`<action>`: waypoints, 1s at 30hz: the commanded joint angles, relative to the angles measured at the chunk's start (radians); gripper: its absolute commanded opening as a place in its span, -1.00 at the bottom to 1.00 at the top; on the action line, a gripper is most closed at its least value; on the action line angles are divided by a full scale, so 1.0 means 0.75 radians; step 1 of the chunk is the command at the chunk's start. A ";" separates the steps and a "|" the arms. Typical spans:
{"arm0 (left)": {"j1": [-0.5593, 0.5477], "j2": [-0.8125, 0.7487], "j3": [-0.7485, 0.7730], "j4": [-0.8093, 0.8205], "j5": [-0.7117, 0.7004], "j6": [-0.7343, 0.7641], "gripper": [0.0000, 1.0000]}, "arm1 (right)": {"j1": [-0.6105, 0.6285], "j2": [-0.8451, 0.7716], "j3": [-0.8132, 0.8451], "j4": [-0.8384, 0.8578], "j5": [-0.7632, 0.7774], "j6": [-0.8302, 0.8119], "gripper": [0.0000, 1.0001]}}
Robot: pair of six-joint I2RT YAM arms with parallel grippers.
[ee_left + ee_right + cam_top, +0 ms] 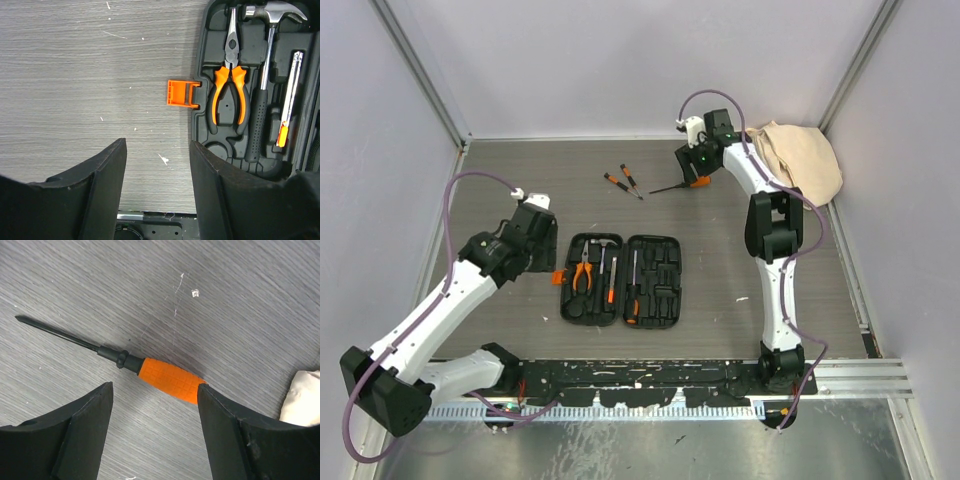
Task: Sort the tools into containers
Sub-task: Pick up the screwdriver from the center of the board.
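Observation:
The black tool case (655, 285) lies open in the middle of the table, showing orange-handled pliers (229, 90), a hammer (264, 95) and a thin orange-tipped tool (289, 107) in its moulded slots. My left gripper (157, 150) hangs open over bare table just left of the case's orange latch (182, 93). At the back, an orange-handled screwdriver (170, 379) lies flat, and my right gripper (155, 390) stands open right by its handle, with the right fingertip (210, 395) at the handle's end. Two small screwdrivers (622, 181) lie further left.
A beige cloth bag (802, 155) is bunched in the back right corner, close to the right arm, and its edge (302, 395) shows in the right wrist view. Walls enclose the table on three sides. The arms' black base rail (640, 378) runs along the near edge.

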 commanded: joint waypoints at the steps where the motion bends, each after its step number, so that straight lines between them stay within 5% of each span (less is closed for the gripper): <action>1: 0.004 0.015 0.004 0.013 -0.007 0.009 0.08 | -0.002 0.016 0.116 -0.063 -0.066 -0.138 0.45; 30: 0.003 0.043 0.004 0.011 -0.016 0.011 0.07 | 0.061 0.134 0.115 -0.102 0.135 -0.158 0.26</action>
